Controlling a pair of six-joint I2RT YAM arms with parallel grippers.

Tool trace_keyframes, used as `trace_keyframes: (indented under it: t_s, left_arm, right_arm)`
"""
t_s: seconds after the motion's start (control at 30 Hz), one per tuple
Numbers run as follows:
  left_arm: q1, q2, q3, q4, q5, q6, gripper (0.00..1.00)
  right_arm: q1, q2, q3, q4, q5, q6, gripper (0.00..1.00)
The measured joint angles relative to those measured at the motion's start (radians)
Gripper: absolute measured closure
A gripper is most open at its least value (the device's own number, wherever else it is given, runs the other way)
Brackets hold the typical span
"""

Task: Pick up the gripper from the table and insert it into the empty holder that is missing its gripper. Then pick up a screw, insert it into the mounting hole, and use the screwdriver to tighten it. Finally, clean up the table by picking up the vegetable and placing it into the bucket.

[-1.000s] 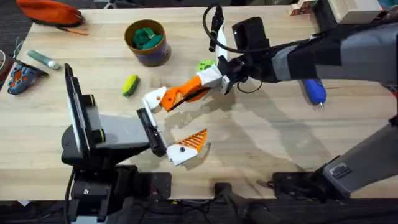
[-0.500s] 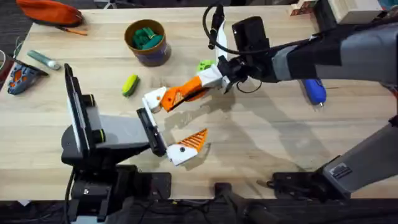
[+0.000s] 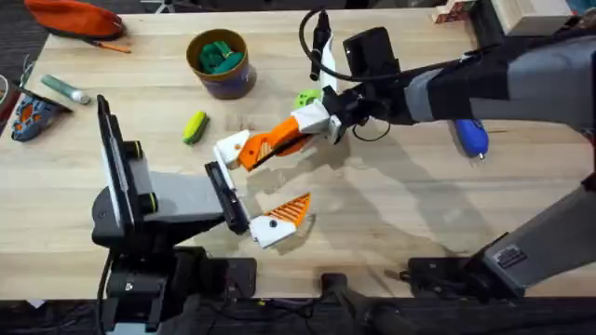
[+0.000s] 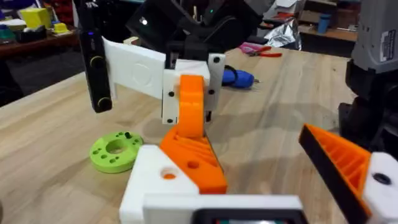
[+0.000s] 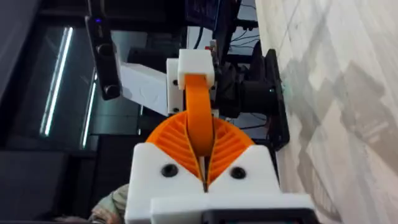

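Note:
My right gripper (image 3: 315,121) reaches in from the right and is shut on the orange gripper (image 3: 268,143), its orange pads (image 5: 230,146) pinching the piece (image 5: 199,115). The piece's lower end (image 4: 191,134) meets the white holder (image 3: 231,149) on the left arm's tip (image 4: 155,183); how deep it sits I cannot tell. My left gripper (image 3: 277,179) stands wide open, with its one ribbed orange finger (image 4: 345,165) off to the side. The blue screwdriver (image 3: 470,136) lies at the right. The yellow vegetable (image 3: 194,127) lies near the bucket (image 3: 220,61).
A green ring-shaped disc (image 3: 306,98) lies just behind the right gripper, also seen on the wood (image 4: 115,150). A grey-green marker (image 3: 65,88) and an orange pouch (image 3: 74,17) sit at the far left. Wooden blocks (image 3: 521,11) stand at the back right.
My right gripper has edged slightly to the left with the orange piece in it. The left arm has not moved.

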Motion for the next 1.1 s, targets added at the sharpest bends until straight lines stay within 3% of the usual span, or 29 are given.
trace_keyframes:
  t_s: [0.87,1.1]
  left_arm:
    - [0.000,0.000,0.000,0.001,-0.012,-0.023,0.015]
    - [0.000,0.000,0.000,0.003,-0.020,-0.026,0.015]
  right_arm:
    - [0.001,0.000,0.007,0.042,0.074,0.024,0.997]
    - [0.008,0.000,-0.001,0.153,0.108,0.080,0.997]
